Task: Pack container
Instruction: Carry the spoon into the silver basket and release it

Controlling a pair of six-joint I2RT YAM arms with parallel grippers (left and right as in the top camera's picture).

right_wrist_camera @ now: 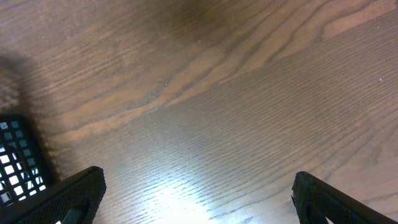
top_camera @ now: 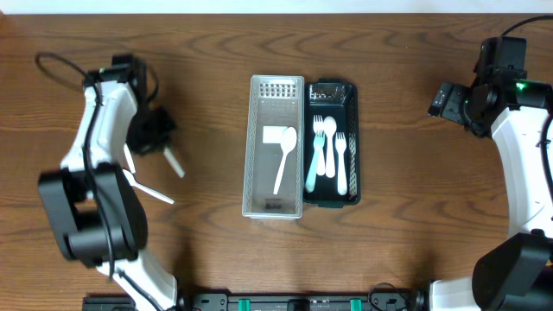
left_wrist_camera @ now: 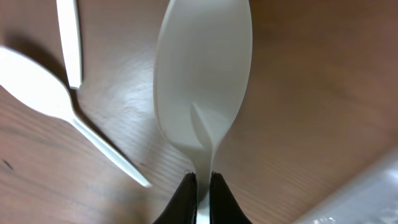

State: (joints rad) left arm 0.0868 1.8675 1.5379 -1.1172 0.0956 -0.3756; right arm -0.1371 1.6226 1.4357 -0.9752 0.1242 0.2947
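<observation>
My left gripper is shut on the handle of a white plastic spoon, held just above the wood at the left. In the left wrist view the spoon's bowl points away from the closed jaws. A second white spoon lies on the table beside it, and it also shows in the overhead view. A clear container at the centre holds a white spoon. My right gripper is open and empty, over bare wood.
A black tray touching the clear container's right side holds several white and pale teal forks and spoons; its mesh corner shows in the right wrist view. Another white handle lies near the second spoon. The clear container's corner shows low right.
</observation>
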